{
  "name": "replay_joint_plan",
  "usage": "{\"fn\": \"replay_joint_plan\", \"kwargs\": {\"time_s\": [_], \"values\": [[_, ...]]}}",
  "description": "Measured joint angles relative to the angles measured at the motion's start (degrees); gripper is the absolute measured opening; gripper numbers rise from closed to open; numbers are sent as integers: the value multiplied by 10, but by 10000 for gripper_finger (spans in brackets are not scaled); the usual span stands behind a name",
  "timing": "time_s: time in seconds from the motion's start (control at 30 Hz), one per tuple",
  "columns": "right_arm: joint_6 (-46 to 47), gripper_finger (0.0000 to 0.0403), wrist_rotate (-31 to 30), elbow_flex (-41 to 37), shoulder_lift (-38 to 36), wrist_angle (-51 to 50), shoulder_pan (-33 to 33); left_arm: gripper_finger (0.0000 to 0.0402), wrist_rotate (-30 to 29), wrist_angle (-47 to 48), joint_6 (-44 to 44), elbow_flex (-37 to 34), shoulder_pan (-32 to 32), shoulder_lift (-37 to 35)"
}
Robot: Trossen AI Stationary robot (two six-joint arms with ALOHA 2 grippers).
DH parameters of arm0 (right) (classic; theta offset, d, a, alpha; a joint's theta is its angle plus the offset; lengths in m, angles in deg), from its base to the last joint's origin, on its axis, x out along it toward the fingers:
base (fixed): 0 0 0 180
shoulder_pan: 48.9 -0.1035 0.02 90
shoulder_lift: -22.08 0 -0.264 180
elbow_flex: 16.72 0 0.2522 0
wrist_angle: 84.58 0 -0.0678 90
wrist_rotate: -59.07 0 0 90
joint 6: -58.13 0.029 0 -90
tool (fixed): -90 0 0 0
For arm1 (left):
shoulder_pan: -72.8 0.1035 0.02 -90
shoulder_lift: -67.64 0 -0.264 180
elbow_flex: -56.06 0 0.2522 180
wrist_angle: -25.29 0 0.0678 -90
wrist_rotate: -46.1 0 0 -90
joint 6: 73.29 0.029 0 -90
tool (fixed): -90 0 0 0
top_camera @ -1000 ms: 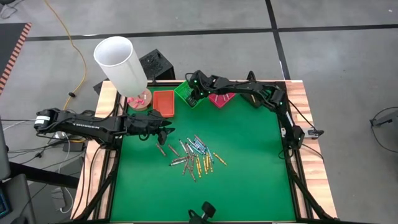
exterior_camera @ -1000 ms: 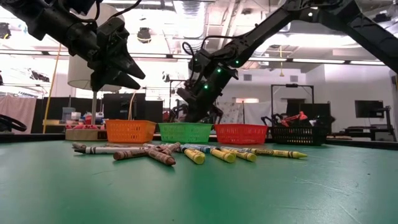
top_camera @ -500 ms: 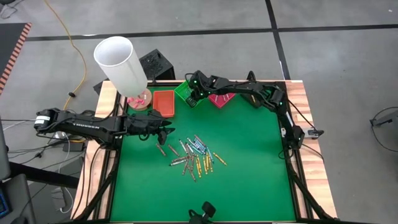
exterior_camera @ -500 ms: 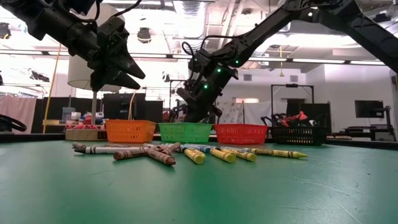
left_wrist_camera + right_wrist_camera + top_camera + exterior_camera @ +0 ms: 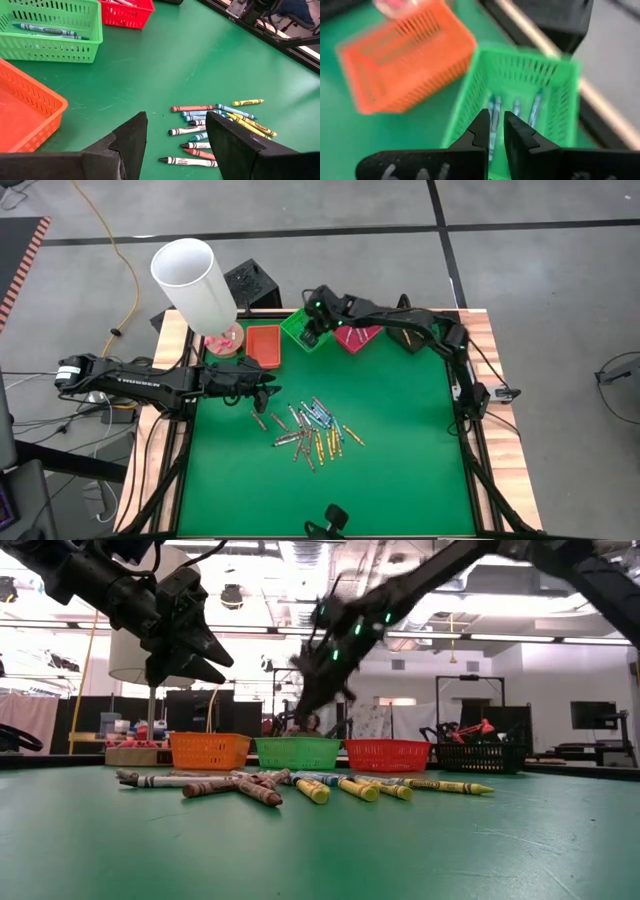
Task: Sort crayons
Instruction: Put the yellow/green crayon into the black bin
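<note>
Rising from the green tray [image 5: 520,100], the right gripper [image 5: 493,131] hangs slightly parted, empty; swinging fast could clip the rim.

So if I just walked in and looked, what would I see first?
Probably the pile of thin coloured wax crayons scattered in the middle of the green table. Behind them a row of little square plastic baskets, orange, green and red, lines the far edge. The right gripper hangs over the green basket, which has a few crayons in it, while the left gripper waits open beside the pile.
</note>
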Motion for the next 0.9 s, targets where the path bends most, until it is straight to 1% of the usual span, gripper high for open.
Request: {"fn": "replay_joint_plan", "kwargs": {"time_s": [0.1, 0.3, 0.43, 0.5, 0.6, 0.7, 0.8, 0.9], "values": [[-17, 51, -1, 0, -53, -56, -6, 192, 0, 0, 0, 0, 0, 0], [-17, 51, -11, 0, -173, -279, -44, 192, 2, 0, 2, 0, 0, 0], [37, 51, -91, -29, -239, -392, -97, 192, 1, -7, 2, 0, 0, 0], [81, 51, -119, -55, -265, -426, -127, 192, 2, -11, 2, 0, 0, 0], [150, 51, -140, -113, -301, -438, -177, 192, 8, -18, 1, 0, 0, 0], [208, 51, -144, -189, -324, -411, -229, 192, 15, -17, 0, 0, 0, 0], [270, 51, -151, -272, -338, -362, -281, 192, 23, -17, -4, 0, 0, 0], [319, 51, -151, -343, -341, -287, -327, 192, 23, -17, -4, 0, 0, 0]]}}
